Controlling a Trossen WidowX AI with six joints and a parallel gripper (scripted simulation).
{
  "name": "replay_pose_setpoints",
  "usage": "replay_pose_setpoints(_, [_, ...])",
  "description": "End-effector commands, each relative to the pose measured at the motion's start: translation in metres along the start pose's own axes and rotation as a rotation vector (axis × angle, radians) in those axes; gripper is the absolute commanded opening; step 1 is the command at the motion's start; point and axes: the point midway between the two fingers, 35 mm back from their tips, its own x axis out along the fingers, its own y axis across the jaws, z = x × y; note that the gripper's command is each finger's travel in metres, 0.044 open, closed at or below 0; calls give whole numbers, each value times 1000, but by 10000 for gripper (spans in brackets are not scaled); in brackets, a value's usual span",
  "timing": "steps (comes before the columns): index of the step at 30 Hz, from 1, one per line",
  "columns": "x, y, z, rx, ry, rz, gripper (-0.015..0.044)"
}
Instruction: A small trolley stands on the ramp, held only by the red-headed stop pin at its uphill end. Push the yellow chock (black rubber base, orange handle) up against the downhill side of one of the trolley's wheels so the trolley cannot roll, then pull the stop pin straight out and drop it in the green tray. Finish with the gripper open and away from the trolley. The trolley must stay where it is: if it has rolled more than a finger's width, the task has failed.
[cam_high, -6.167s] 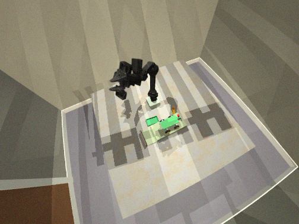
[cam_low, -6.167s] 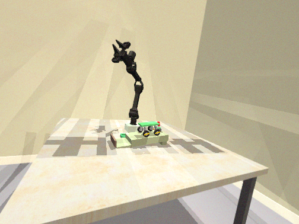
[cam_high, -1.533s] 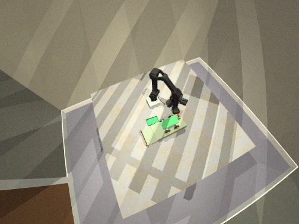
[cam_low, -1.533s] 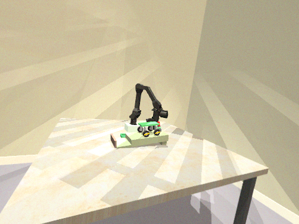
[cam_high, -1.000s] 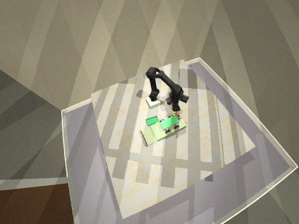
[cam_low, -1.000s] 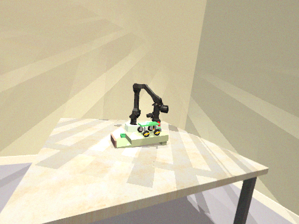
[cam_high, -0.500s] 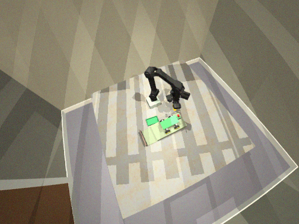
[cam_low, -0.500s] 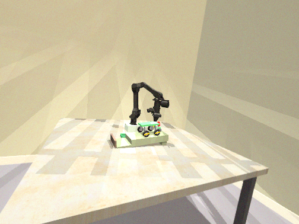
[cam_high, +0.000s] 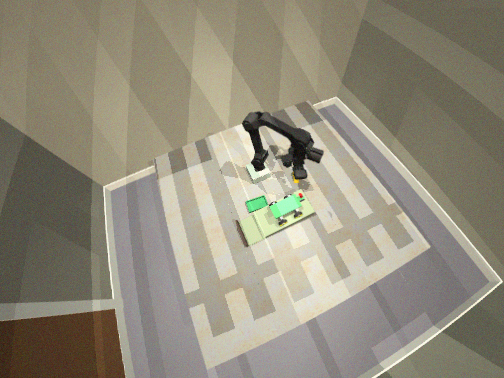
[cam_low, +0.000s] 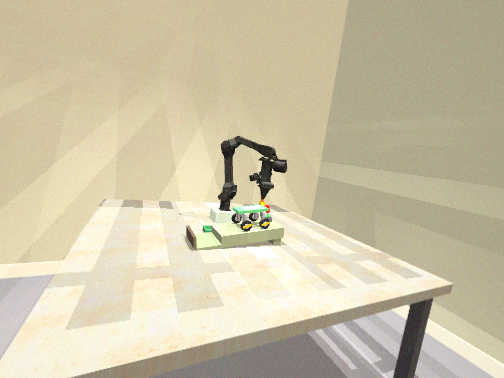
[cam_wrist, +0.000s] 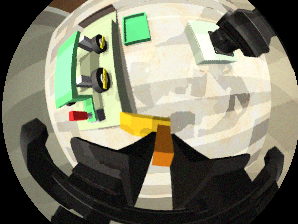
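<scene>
My gripper (cam_wrist: 162, 136) (cam_low: 263, 199) is shut on the orange handle of the yellow chock (cam_wrist: 137, 122) (cam_high: 296, 180) and holds it in the air beside the uphill end of the ramp (cam_high: 252, 230) (cam_low: 250, 235). The chock's black rubber base is not clearly visible. The green trolley (cam_high: 285, 206) (cam_low: 251, 209) (cam_wrist: 67, 70) stands on its wheels on the ramp. The red-headed stop pin (cam_high: 300, 195) (cam_low: 268, 209) (cam_wrist: 78, 116) is at the trolley's uphill end. The green tray (cam_high: 256, 204) (cam_low: 207, 228) (cam_wrist: 136, 28) lies on the table beside the ramp, on the robot's side.
The arm's pale base block (cam_high: 257, 173) (cam_low: 220, 215) (cam_wrist: 205, 44) stands behind the tray. A brown end board (cam_high: 242, 233) (cam_low: 191, 237) closes the ramp's low end. The ramp's long side edge lies between the held chock and the trolley's wheels.
</scene>
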Motion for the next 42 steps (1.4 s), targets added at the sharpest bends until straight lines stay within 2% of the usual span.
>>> replay_pose_setpoints(1, [-7,0,-1,5,2,-2,0])
replay_pose_setpoints(7, [-7,0,-1,-39,2,-2,0])
replay_pose_setpoints(30, [-7,-1,-1,-823,2,0,0])
replay_pose_setpoints(36, [-7,-1,-1,-905,2,1,0])
replay_pose_setpoints(42, [-7,-1,-1,-1103,3,1,0])
